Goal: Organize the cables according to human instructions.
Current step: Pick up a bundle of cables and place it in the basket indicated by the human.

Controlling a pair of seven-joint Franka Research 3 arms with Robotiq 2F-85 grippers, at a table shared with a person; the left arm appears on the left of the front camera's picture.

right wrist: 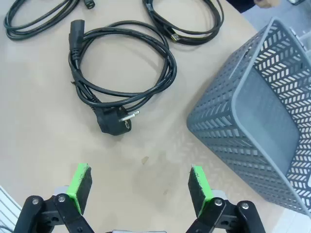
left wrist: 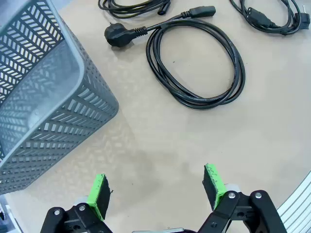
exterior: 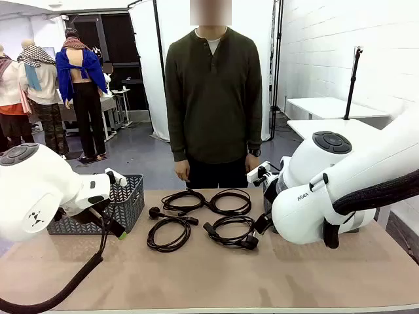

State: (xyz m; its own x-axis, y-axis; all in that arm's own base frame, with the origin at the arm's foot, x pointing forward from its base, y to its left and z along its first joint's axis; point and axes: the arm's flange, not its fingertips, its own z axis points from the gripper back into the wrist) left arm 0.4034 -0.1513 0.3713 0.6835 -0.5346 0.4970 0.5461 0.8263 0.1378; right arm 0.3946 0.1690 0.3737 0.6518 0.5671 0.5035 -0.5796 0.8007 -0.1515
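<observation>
Four black cables lie coiled on the tan table in two rows: far left (exterior: 185,193), far right (exterior: 230,212), near left (exterior: 167,248) and near right (exterior: 248,243). The human (exterior: 213,98) stands at the far edge with arms hanging down. My left gripper (left wrist: 156,191) hovers open over bare table, short of a coiled cable (left wrist: 115,35) with a round plug. My right gripper (right wrist: 140,187) is open too, above bare table just before another coiled cable (right wrist: 111,121). Neither holds anything. In the front view the left gripper (exterior: 118,230) hangs beside the basket.
A grey lattice basket (exterior: 134,203) stands at the table's left, close to the left gripper (left wrist: 43,97). A second grey basket (right wrist: 262,111) sits beside the right gripper. More cable loops (left wrist: 272,17) (right wrist: 189,34) lie farther off. The right arm's bulk (exterior: 327,196) covers the table's right side.
</observation>
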